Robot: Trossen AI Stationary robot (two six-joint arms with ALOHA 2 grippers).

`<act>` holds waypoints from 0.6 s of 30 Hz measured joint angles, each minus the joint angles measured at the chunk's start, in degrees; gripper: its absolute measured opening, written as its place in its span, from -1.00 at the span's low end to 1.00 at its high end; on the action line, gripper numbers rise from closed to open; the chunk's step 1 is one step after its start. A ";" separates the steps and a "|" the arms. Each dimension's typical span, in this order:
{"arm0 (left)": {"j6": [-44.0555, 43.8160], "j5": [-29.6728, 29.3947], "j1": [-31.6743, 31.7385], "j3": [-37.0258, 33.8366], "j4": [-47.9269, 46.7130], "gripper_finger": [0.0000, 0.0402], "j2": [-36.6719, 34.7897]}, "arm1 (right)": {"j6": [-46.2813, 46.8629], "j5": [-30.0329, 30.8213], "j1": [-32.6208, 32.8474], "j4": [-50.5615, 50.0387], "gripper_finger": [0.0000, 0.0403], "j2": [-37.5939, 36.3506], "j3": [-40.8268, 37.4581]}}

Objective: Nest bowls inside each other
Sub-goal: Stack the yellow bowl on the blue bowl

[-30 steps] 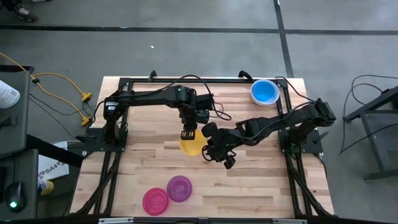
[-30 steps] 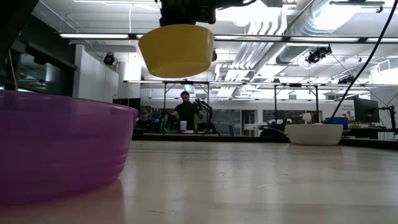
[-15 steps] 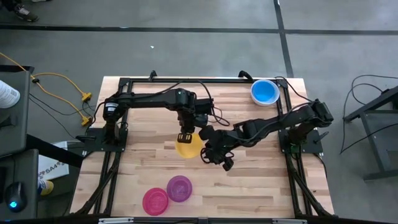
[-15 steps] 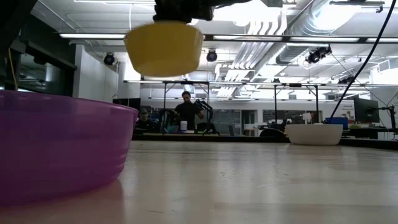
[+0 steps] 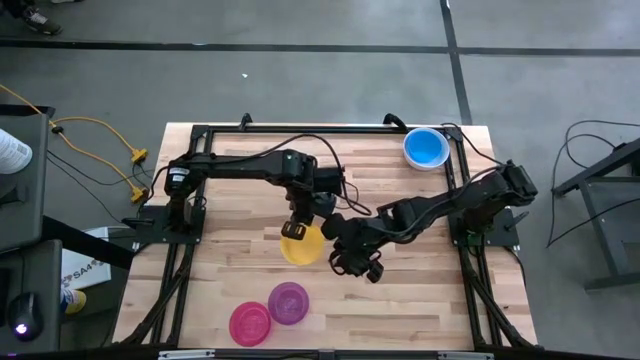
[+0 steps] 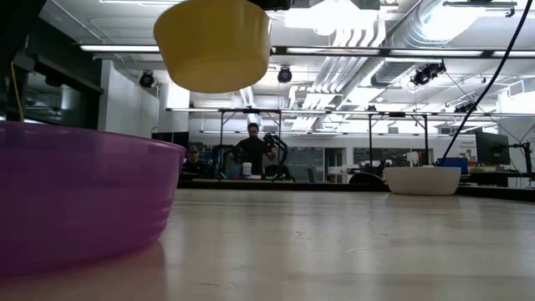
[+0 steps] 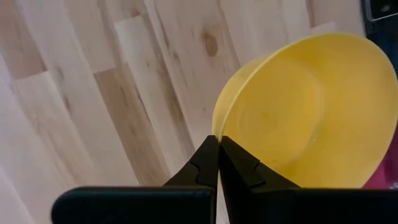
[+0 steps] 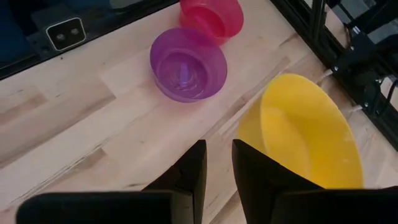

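Observation:
My left gripper [image 5: 293, 228] is shut on a yellow bowl [image 5: 304, 246] and holds it in the air over the middle of the table; the low view shows this bowl [image 6: 213, 46] high above the wood. Just right of it, my right gripper [image 5: 360, 270] hovers open, with nothing between its fingers [image 8: 219, 149]. A purple bowl [image 5: 288, 302] and a red bowl [image 5: 250, 323] rest on their bases near the front edge. A blue bowl [image 5: 426, 148] sits at the far right corner. The low view shows a white bowl [image 6: 422, 180] standing far off on the right. My left gripper pinches the yellow bowl's rim [image 7: 216, 134] on its far side, one finger inside the wall and one outside. The fingers come from above, slanting down. The bowl hangs below them with its mouth up, slightly tilted and clear of the table.
Black frame rails [image 5: 300, 130] run along the table's edges, and cables trail from both arms. Bare wood [image 5: 420, 300] lies right of the purple bowl. People stand in the room beyond the table [image 6: 253, 150].
My left gripper has carried the yellow bowl a little toward the table's near edge, rolling its wrist as it went. The bowl has stayed lifted clear and turned slightly with the gripper.

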 joint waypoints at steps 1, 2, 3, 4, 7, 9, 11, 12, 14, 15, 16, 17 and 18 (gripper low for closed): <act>0.23 0.27 0.04 0.00 0.36 -1.00 0.00 | -0.15 -0.04 0.00 -0.02 -0.65 -0.04 0.00; 0.37 0.41 0.06 0.00 0.79 -1.00 0.00 | -0.47 -0.07 0.00 -0.04 -0.65 -0.04 0.00; 0.55 0.70 0.09 0.00 1.04 -1.00 0.00 | -0.93 -0.03 0.00 -0.08 -0.65 -0.04 0.00; 0.76 0.91 0.09 0.00 1.11 -1.00 0.00 | -1.25 -0.04 0.00 -0.07 -0.65 -0.04 0.00; -0.01 0.98 0.07 0.00 1.08 -1.00 -0.02 | -0.89 0.10 0.00 -0.08 -0.65 -0.04 0.00; -2.02 -0.20 0.11 0.00 0.49 -1.00 -0.02 | 0.39 1.17 -0.04 -0.70 -0.65 -0.04 0.00; -4.23 -2.23 0.44 0.00 0.03 -1.00 -0.02 | 2.48 2.65 -0.12 -1.65 -0.65 -0.04 0.00; -4.92 -3.08 0.79 0.00 -0.17 -1.00 -0.02 | 3.72 3.33 -0.15 -2.06 -0.65 -0.04 0.00; -6.97 -3.65 1.03 0.00 -0.58 -1.00 -0.02 | 6.34 4.63 -0.14 -3.07 -0.65 -0.04 0.00; -8.00 -3.77 1.47 0.00 -0.64 -1.00 -0.02 | 7.54 5.32 0.10 -3.31 -0.65 -0.04 0.00; -9.25 -3.77 1.68 0.00 -0.69 -1.00 -0.02 | 8.46 6.10 0.24 -3.61 -0.65 -0.04 0.00; -10.52 -3.99 1.72 0.00 -0.77 -1.00 -0.02 | 9.32 7.21 0.53 -4.07 -0.65 -0.04 0.00; -11.86 -4.53 2.02 0.00 -1.02 -1.00 -0.02 | 10.11 8.38 0.90 -4.45 -0.65 -0.04 0.00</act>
